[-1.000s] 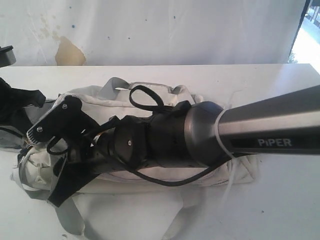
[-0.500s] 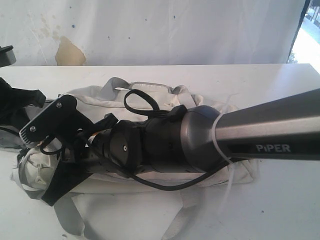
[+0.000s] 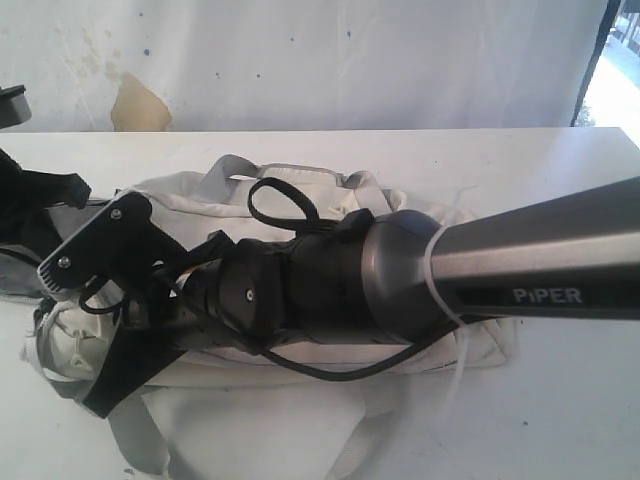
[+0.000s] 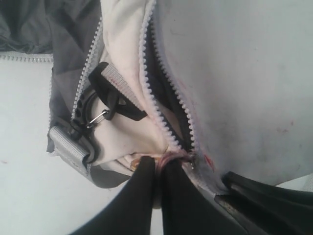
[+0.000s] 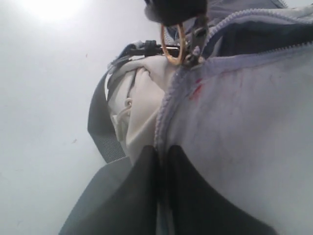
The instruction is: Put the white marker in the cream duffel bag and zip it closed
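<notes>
Daylight blows out the upper right corner of the exterior view; the surface (image 3: 560, 400) is bright, shadows soft. In the right wrist view glare whitens the surface and the cream duffel bag (image 5: 234, 127) is evenly lit. The left pincer (image 4: 157, 164) and right pincer (image 5: 159, 152) are dark, blurred silhouettes.

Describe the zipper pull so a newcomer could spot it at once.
Find the cream duffel bag on the white table, then follow its open zipper teeth to where they meet. There sits the pull ring, the only golden metal loop, pinched in the left gripper.
</notes>
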Tool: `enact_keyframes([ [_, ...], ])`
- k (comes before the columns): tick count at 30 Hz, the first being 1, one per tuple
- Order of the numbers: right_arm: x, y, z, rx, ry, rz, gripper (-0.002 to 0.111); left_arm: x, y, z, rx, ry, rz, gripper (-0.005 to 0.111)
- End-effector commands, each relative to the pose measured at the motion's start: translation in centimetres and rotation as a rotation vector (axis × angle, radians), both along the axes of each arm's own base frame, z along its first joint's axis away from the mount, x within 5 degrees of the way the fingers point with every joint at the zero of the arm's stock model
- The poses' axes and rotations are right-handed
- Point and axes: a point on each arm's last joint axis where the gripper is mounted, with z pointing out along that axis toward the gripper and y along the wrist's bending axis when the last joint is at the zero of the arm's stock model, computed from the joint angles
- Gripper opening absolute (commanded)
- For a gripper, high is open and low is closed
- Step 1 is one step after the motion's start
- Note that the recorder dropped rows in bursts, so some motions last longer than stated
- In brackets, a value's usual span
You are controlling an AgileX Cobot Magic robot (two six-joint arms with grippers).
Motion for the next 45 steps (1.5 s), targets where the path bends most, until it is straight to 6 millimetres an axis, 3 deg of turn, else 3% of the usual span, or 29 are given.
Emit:
enact_keyframes([
  [1,-0.4,0.0,0.0,-0.022,0.024,0.031,0.000,0.7,1.9,1.6,0.022,-0.051,0.067,0.000],
  [7,-0.5,-0.1,0.7,-0.011,0.009,0.037,0.000,1.5,4.1,2.0,0.031,-0.106,0.152,0.000],
  [14,-0.8,-0.2,0.5,-0.044,0.026,0.073,0.000,2.4,4.4,2.3,0.031,-0.211,0.182,0.000],
  [19,-1.1,-0.4,0.3,-0.098,0.005,0.130,0.000,2.9,3.8,2.8,0.011,-0.320,0.032,0.000],
  [27,-1.4,-0.6,-0.1,-0.162,-0.004,0.190,0.000,4.3,4.0,2.8,0.077,-0.466,-0.038,0.000],
  [32,-1.4,-0.6,-0.1,-0.165,-0.005,0.193,0.000,5.9,4.3,1.7,0.119,-0.523,-0.041,0.000],
  [45,-1.1,-0.6,-0.7,-0.176,-0.014,0.189,0.000,11.4,4.3,0.9,0.098,-0.571,-0.027,0.000],
])
